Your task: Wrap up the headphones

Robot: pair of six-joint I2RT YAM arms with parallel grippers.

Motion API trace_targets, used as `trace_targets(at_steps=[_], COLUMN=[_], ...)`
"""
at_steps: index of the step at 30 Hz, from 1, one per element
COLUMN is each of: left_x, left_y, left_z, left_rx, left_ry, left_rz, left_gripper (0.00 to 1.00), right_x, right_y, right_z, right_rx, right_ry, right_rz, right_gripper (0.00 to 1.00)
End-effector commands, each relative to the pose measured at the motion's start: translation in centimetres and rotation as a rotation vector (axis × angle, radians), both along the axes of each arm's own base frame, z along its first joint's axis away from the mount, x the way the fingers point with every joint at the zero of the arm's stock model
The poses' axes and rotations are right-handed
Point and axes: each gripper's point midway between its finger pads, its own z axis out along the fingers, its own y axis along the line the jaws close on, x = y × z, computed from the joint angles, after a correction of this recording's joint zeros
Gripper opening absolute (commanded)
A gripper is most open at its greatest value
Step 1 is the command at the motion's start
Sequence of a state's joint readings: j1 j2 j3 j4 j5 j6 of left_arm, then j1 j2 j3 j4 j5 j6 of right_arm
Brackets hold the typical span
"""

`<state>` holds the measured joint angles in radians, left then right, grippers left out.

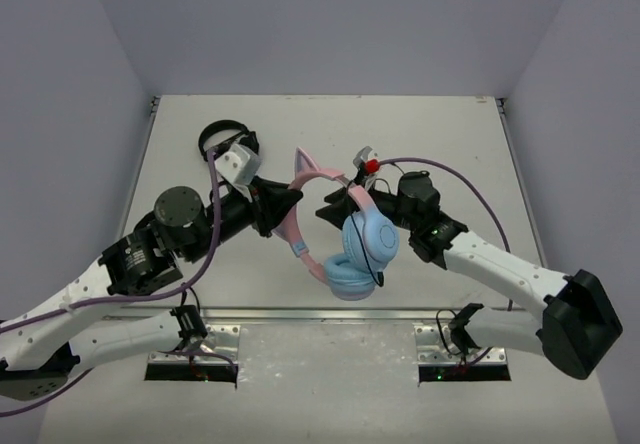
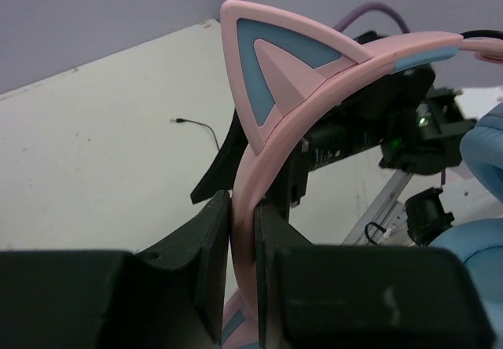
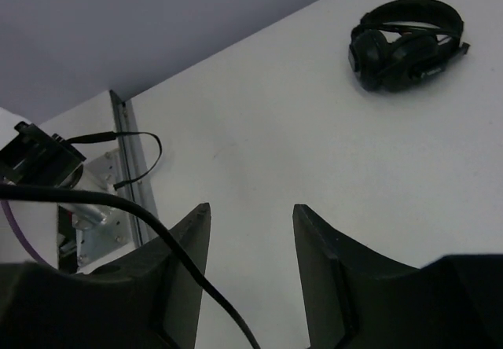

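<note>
Holding the headphones above the table, our left gripper is clamped on the pink headband. Our right gripper has its jaws apart, empty. Winding seems underway, so next we must catch the black cable beside them.

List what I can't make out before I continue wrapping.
- Top view: right claw partly covered by the pink headphones.
- Top view: black headphones half hidden by the left arm's camera.
- Right wrist view: black cable blurred, running off the bottom edge.
- Left wrist view: blue ear cups cut off at the right edge.
</note>
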<state>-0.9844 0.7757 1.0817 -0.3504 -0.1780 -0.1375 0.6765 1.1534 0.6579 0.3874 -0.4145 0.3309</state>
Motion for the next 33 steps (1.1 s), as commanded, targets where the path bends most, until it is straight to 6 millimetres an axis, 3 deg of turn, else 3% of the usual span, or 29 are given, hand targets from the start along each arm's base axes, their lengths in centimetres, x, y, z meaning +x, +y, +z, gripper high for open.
trace_targets(at_steps=[1,5,10,11,12,13,14,16,17,21,26,27,28,29,31,32,33], left_x=[-0.6,0.1,2.3,2.8,3.3,4.1,4.6,6.0,6.1,7.6,9.9,10.8,11.9,12.9,14.6,15.4,16.1], left_y=[1.7,4.4,7.4,8.9,9.4,9.4,11.0,10.9,12.2,13.4,14.5,15.8,15.3,17.0,17.3,18.6,18.8], left_z=[10.1,12.9,14.3,15.0,14.9,14.5,14.5,13.7,14.1,14.0,13.6,13.5,12.9,12.6,11.3,10.7,10.1], left_rx=[-0.332,-0.411,-0.481,-0.497,-0.501,-0.507,-0.511,-0.467,-0.463,-0.393,-0.329,-0.315,-0.291,-0.288,-0.247,-0.238,-0.237], left_ry=[-0.072,-0.055,-0.005,-0.004,0.009,0.036,0.044,0.059,0.053,0.029,-0.002,-0.010,0.010,0.011,0.030,0.034,0.046], left_rz=[0.044,0.171,0.388,0.470,0.518,0.572,0.678,0.780,0.861,1.051,1.184,1.227,1.197,1.248,1.253,1.293,1.304], left_gripper=[0.00,0.00,0.00,0.00,0.00,0.00,0.00,0.00,0.00,0.00,0.00,0.00,0.00,0.00,0.00,0.00,0.00], right_x=[-0.9,-0.7,-1.0,-1.5,-1.9,-2.6,-3.2,-4.3,-4.9,-6.2,-9.5,-9.5,-9.2,-9.7,-9.4,-10.7,-10.1], right_y=[2.7,4.1,4.9,5.0,5.0,4.8,4.9,4.7,4.8,4.0,3.1,2.7,2.8,2.3,2.6,2.6,2.7], right_z=[4.2,2.3,-0.4,-0.9,-0.7,-2.0,-1.9,-3.4,-3.8,-7.1,-9.4,-10.1,-10.3,-11.7,-11.1,-11.8,-10.7], right_rx=[0.205,0.249,0.289,0.298,0.316,0.307,0.322,0.309,0.299,0.204,0.095,0.039,-0.015,-0.124,-0.195,-0.258,-0.266], right_ry=[-0.123,-0.054,0.021,0.057,0.047,0.081,0.083,0.114,0.123,0.196,0.164,0.166,0.101,0.105,0.031,0.030,-0.006], right_rz=[0.164,0.218,0.261,0.277,0.293,0.312,0.327,0.326,0.334,0.270,0.255,0.200,0.183,0.119,0.085,0.106,0.059], right_gripper=[0.48,0.46,0.28,0.24,0.19,0.11,0.08,0.03,0.02,0.09,0.01,0.01,0.01,0.01,0.01,0.01,0.01])
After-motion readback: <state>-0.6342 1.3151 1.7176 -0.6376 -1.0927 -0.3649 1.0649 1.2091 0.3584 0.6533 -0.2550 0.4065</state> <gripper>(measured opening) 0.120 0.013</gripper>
